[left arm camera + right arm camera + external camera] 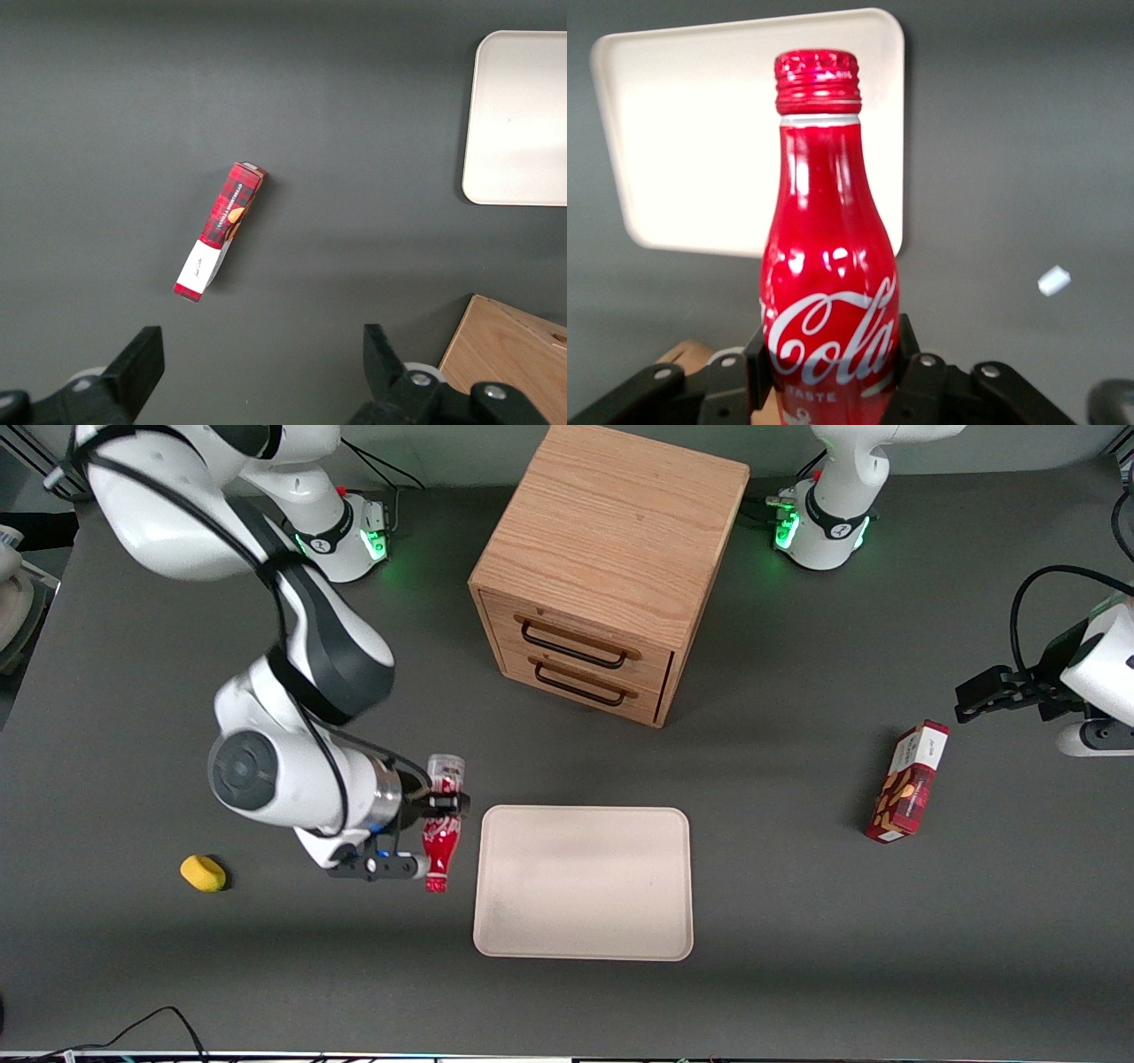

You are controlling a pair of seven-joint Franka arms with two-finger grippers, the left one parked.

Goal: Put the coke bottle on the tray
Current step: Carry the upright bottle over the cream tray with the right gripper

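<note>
Grey table (797, 886): claw (440, 804) grips coke bottle (442, 824), seemingly airborne beside tray (583, 948).

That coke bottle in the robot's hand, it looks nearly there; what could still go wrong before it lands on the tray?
The hand is shut on the coke bottle, which hangs beside the tray, not over it. Possible risks:
1. It is slim and glossy, clamped only at its body, so it might slip or twist in the grip.
2. Carried low, its red neck end could catch the tray's raised rim.
3. Set down on its side, it could roll off the tray.
</note>
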